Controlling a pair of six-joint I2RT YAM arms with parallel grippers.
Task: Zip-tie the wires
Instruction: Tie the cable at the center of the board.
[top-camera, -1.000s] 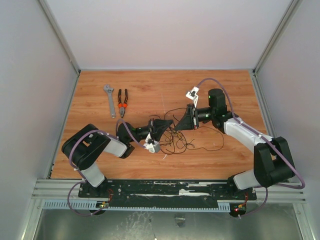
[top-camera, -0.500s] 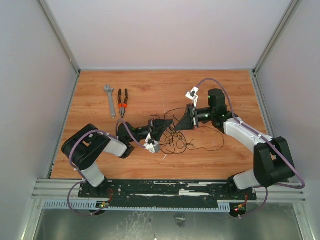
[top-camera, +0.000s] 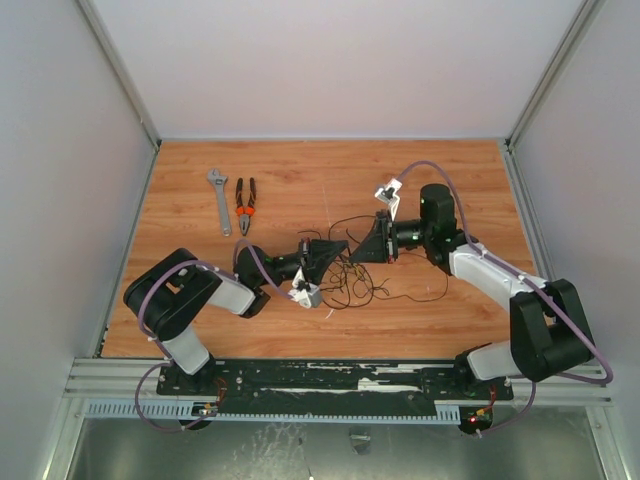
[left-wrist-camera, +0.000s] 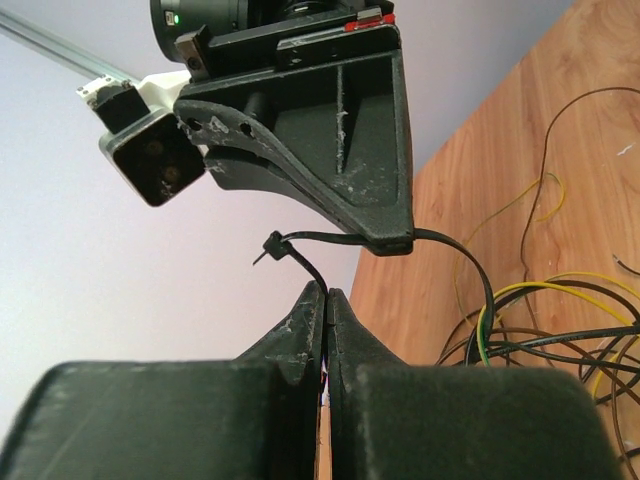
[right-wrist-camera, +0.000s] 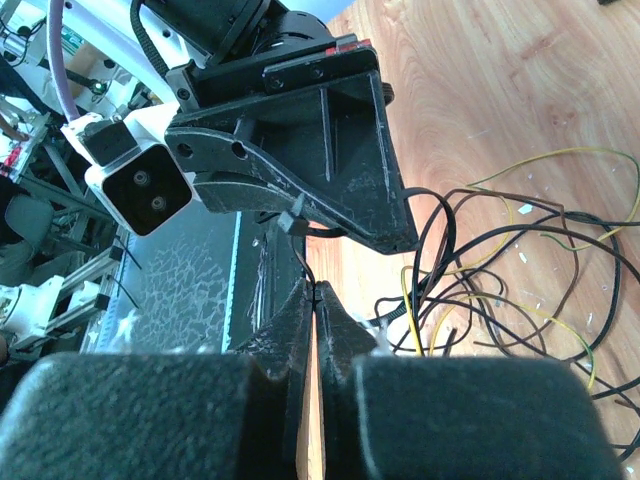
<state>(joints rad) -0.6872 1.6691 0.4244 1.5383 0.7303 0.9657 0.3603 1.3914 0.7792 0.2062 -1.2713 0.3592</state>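
- The left gripper (left-wrist-camera: 327, 297) has its two fingers pressed tight together, and they pinch a thin bit of the zip tie (left-wrist-camera: 320, 236).
- The right gripper (right-wrist-camera: 314, 292) is squeezed tight too, and it also pinches the zip tie.
- The two grippers point at each other, tip to tip, over the middle of the table (top-camera: 300, 180). The left one comes in from the left and the right one from the right.
- The zip tie is up in the air between the two tips. Its small square head sits just beside the tip of the right gripper, on the left side of it.
- From the head, one thin black piece runs down into the left fingers.
- Another piece runs under the right gripper's tip and then bends down into the wires (top-camera: 355, 283).
- I cannot tell if the strip goes all the way around the wires.
- The wires are a messy pile of thin black and yellow loops. They lie on the table, under the two tips and a bit nearer and to the right.
- A gray wrench (top-camera: 218, 201) and pliers (top-camera: 245, 206) with orange and black handles lie side by side at the far left of the table, well apart from the wires.
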